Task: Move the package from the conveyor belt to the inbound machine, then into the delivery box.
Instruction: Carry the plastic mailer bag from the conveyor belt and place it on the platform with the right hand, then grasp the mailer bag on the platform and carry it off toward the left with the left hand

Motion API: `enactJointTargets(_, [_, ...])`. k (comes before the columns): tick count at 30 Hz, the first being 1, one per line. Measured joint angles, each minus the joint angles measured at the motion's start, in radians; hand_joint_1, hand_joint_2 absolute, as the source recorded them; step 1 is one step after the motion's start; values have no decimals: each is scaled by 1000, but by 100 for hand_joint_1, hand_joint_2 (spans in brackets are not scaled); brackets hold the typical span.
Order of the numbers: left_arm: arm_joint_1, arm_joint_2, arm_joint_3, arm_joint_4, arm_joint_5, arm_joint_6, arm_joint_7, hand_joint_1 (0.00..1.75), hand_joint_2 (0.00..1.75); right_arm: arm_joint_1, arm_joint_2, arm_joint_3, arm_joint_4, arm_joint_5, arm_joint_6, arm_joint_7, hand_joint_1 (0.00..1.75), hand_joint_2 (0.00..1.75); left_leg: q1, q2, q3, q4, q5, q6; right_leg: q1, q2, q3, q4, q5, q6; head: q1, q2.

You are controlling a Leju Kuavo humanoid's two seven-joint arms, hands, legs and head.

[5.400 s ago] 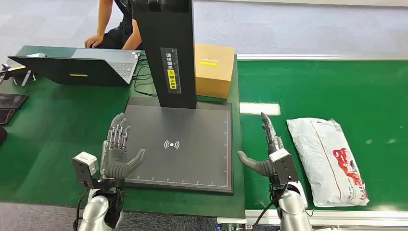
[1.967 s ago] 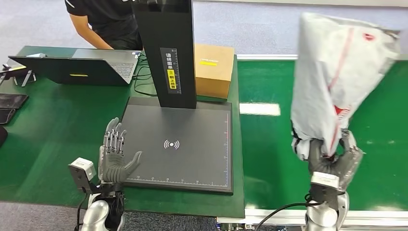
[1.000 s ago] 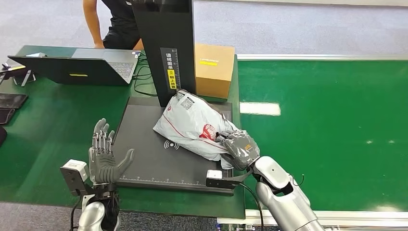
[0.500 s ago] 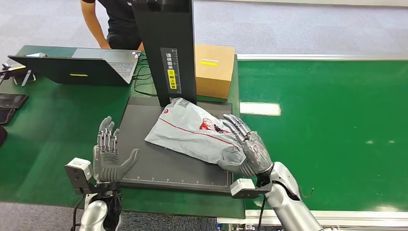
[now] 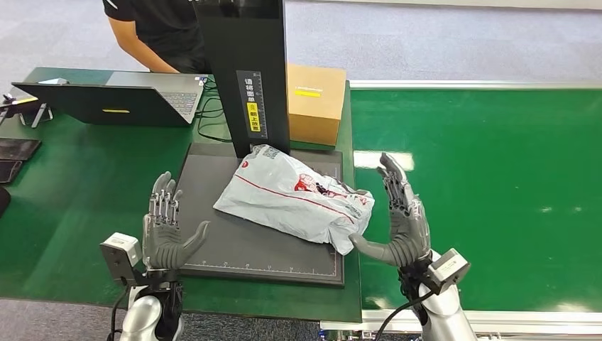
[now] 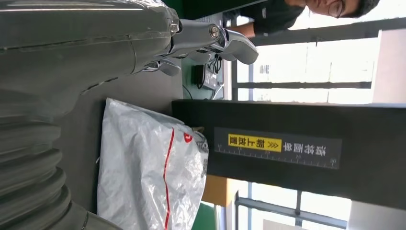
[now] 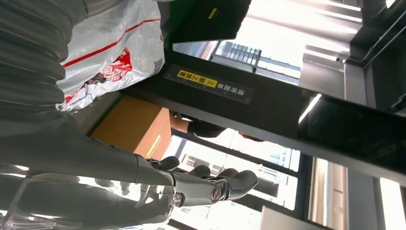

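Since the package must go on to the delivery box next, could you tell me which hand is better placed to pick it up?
Probably the right hand: it stands open right beside the grey package's near end on the scanner platform. The left hand, also open, sits at the platform's left edge, apart from the package.

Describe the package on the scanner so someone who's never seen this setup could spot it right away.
Find the black inbound machine, a tall column rising from a flat dark platform on the green table. The package lies on that platform at the column's foot. It is a crumpled grey-white plastic mailer with red lines and printing, unlike the rigid brown cardboard box behind it.
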Motion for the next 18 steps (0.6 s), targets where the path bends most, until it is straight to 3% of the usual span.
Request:
enactJointTargets(4, [0, 0, -21, 0, -34, -43, 10, 0, 175, 45, 39, -55, -11, 22, 24, 37, 0, 175, 0, 0, 0, 0, 0, 0, 0, 0, 0, 0, 0, 0, 0, 0])
enactJointTargets(11, [-3, 0, -67, 10, -30, -80, 12, 0, 175, 73, 105, -179, -5, 129, -57, 181, 0, 175, 0, 0, 0, 0, 0, 0, 0, 0, 0, 0, 0, 0, 0, 0])
enactJointTargets(18, [-29, 0, -106, 43, -126, -58, 14, 0, 175, 101, 142, -280, -3, 119, -48, 210, 0, 175, 0, 0, 0, 0, 0, 0, 0, 0, 0, 0, 0, 0, 0, 0])
